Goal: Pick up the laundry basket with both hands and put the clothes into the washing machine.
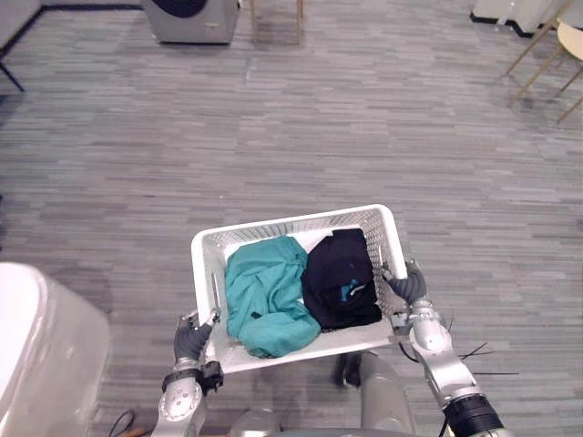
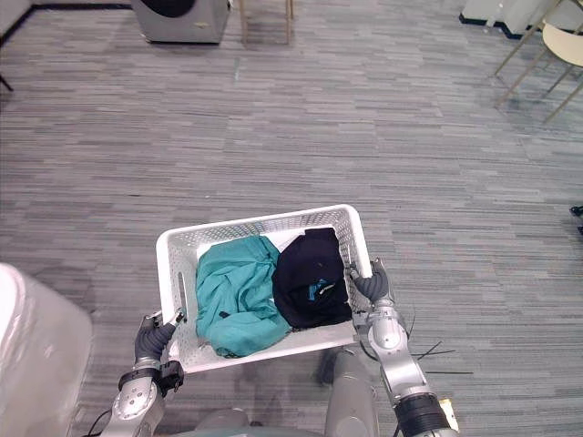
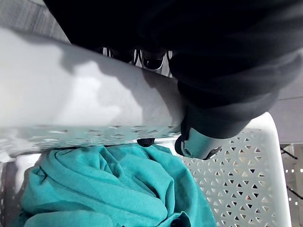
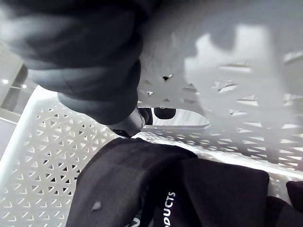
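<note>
I hold a white perforated laundry basket (image 1: 291,223) above the grey floor, close in front of me. A teal garment (image 1: 264,296) lies in its left half and a black garment (image 1: 342,278) in its right half. My left hand (image 1: 191,339) is curled round the basket's left rim, with its thumb (image 3: 199,144) hooked inside over the teal cloth (image 3: 104,189). On the opposite rim, my right hand (image 1: 408,287) grips with a dark fingertip (image 4: 128,125) inside, above the black garment (image 4: 180,189). The washing machine (image 1: 191,20) stands far ahead, at the floor's far left.
A large white rounded object (image 1: 36,346) stands close at my lower left. Wooden chair legs (image 1: 556,55) show at the far right, and a stool's legs (image 1: 273,14) beside the washing machine. Open grey plank floor lies between me and the machine.
</note>
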